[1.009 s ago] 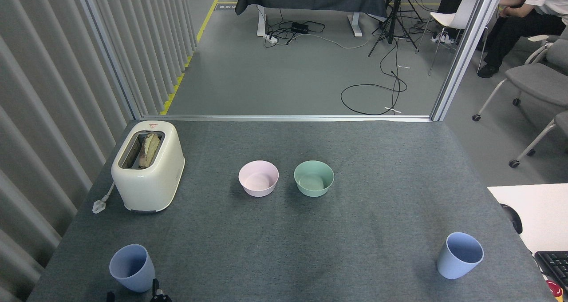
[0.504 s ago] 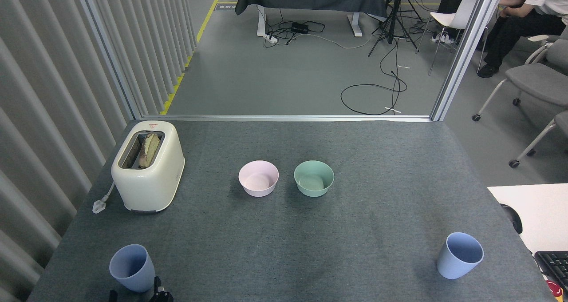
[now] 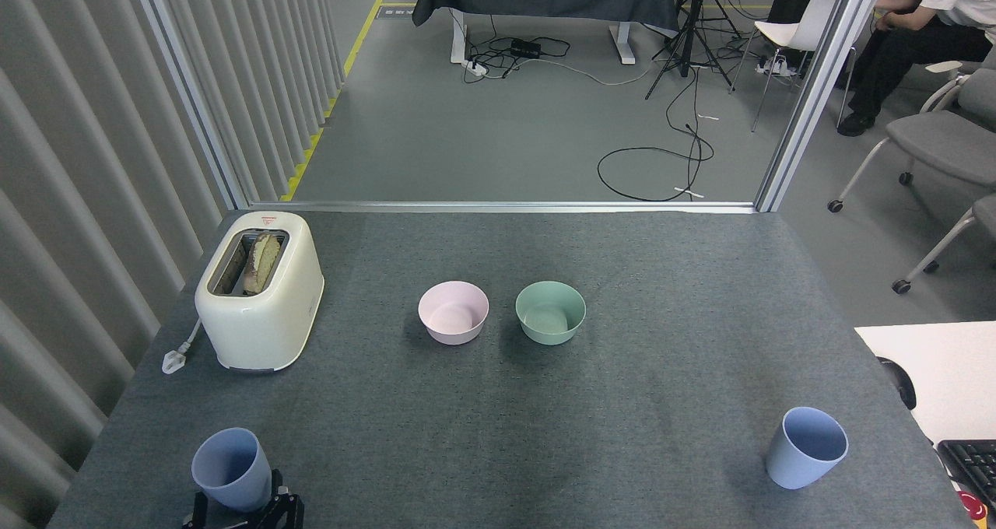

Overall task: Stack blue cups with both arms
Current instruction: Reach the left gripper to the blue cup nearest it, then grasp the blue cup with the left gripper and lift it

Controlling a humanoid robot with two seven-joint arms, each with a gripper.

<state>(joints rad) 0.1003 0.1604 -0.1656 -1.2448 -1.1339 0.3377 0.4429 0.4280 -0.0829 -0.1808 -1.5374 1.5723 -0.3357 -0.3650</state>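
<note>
Two blue cups, well apart, not stacked yet. Left cup [image 3: 231, 467] upright at the near left of the table [image 3: 638, 280]. Right cup [image 3: 806, 446] upright at the near right. Nothing to see inside either one.

Left gripper [image 3: 243, 511] poking up at the bottom edge, just by the base of the left cup. Black fingers on both sides of the cup, looks like. Only the tips showing, so cannot tell if open, clenched or grasping the cup. Cup sitting on the table, not lifted. Right gripper nowhere in view.

Almost all of the job left, by the look of it: grab the left cup, grab the right cup, bring both together, slip one into the other.

Pink bowl [image 3: 454, 312] and green bowl [image 3: 550, 312] side by side in the middle of the table, close but not touching. Both empty. Not part of the job.

Toaster [image 3: 259, 289] at the far left, with a slice of bread [image 3: 264, 260] standing in its slot. Plug [image 3: 175, 358] lying loose on the table beside it.

Plenty of bare table between the cups, so nothing in the way for the meeting in the middle.
</note>
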